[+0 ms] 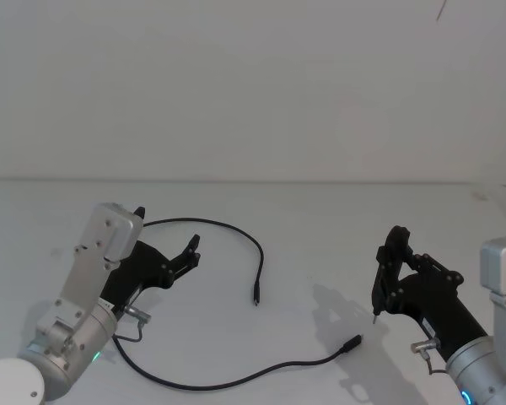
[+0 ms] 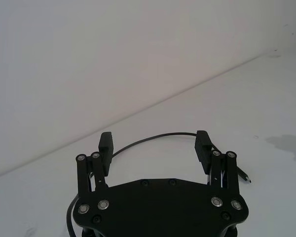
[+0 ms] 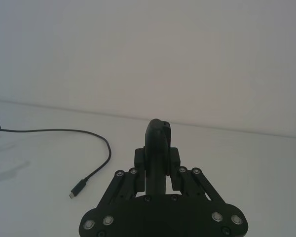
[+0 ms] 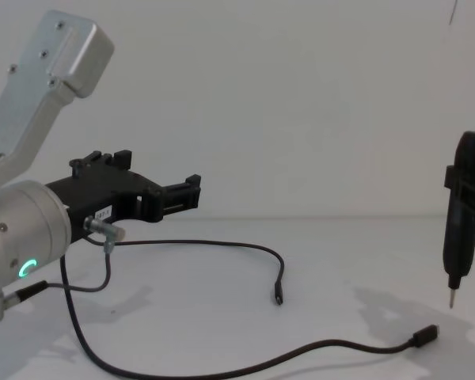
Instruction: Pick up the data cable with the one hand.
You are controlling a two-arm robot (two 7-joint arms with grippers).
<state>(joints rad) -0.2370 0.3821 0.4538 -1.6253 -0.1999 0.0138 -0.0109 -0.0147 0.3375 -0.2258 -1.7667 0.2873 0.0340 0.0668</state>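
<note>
The data cable [image 1: 228, 226] is a thin black line lying in a loose curve on the white table [image 1: 320, 219]. One plug [image 1: 255, 299] lies mid-table and the other plug [image 1: 352, 342] lies nearer the front. My left gripper [image 1: 167, 229] hovers open at the left, just above the cable's far arc, with nothing between its fingers. In the left wrist view the cable [image 2: 153, 137] runs just beyond the gripper [image 2: 154, 143]. My right gripper [image 1: 394, 246] is at the right, shut on a black pen-like tool [image 4: 464, 214] that hangs tip down, clear of the cable.
A short grey lead [image 4: 103, 261] with silver plugs hangs from the left wrist. A plain white wall [image 1: 253, 84] closes the table's far edge. Bare table lies between the two arms around the cable's plugs.
</note>
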